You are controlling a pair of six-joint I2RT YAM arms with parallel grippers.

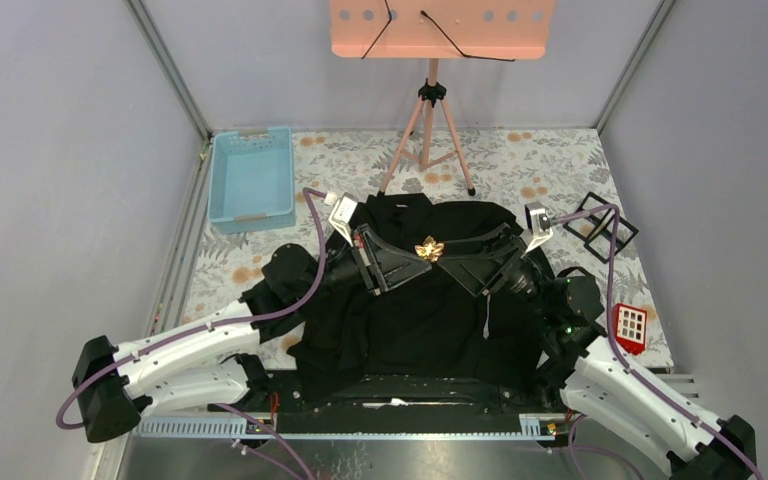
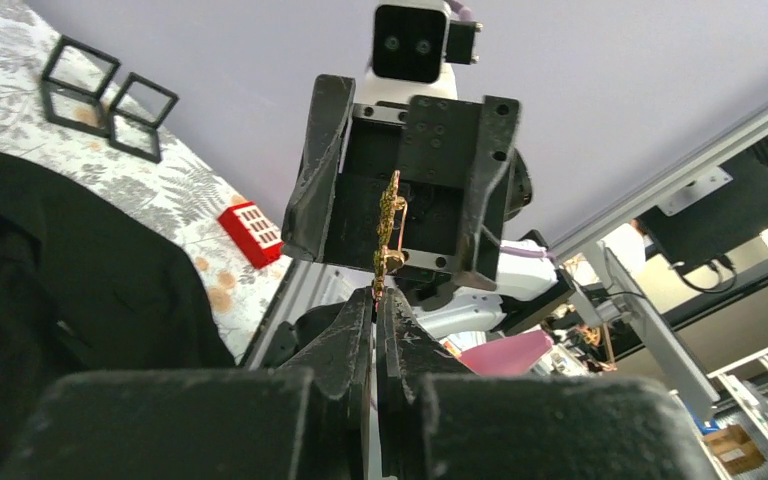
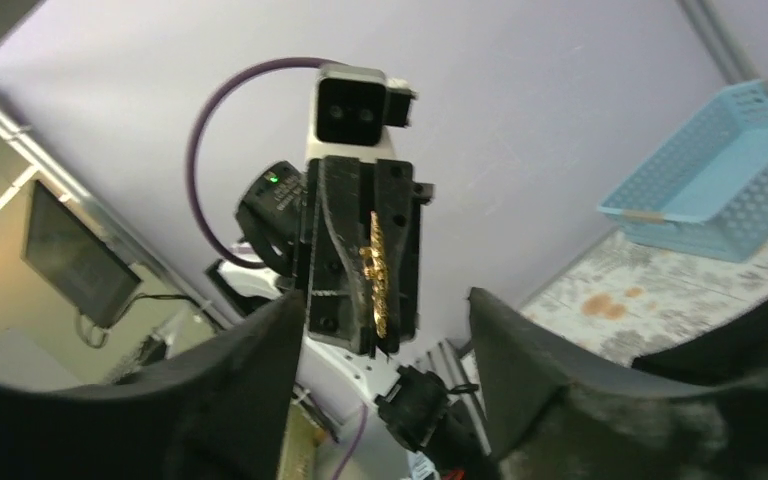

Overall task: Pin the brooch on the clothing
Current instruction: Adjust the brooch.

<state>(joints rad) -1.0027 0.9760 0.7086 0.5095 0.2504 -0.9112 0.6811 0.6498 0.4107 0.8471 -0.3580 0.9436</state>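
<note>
The gold brooch [image 1: 429,249] hangs in the air above the black clothing [image 1: 410,320], which lies spread on the table between both arms. My left gripper [image 1: 417,253] comes in from the left and is shut on the brooch's lower edge [image 2: 388,235], with its fingertips [image 2: 365,305] pinching it. My right gripper [image 1: 448,257] faces it from the right. Its jaws stand open on either side of the brooch [image 3: 375,270] without touching it, and its fingers [image 3: 260,350] are spread wide. In the left wrist view the clothing [image 2: 60,280] lies at the lower left.
A light blue basket [image 1: 252,178] sits at the back left. A pink tripod stand [image 1: 430,110] rises behind the shirt. Black wire frames [image 1: 600,228] and a red gridded block [image 1: 629,328] lie on the floral cloth at the right.
</note>
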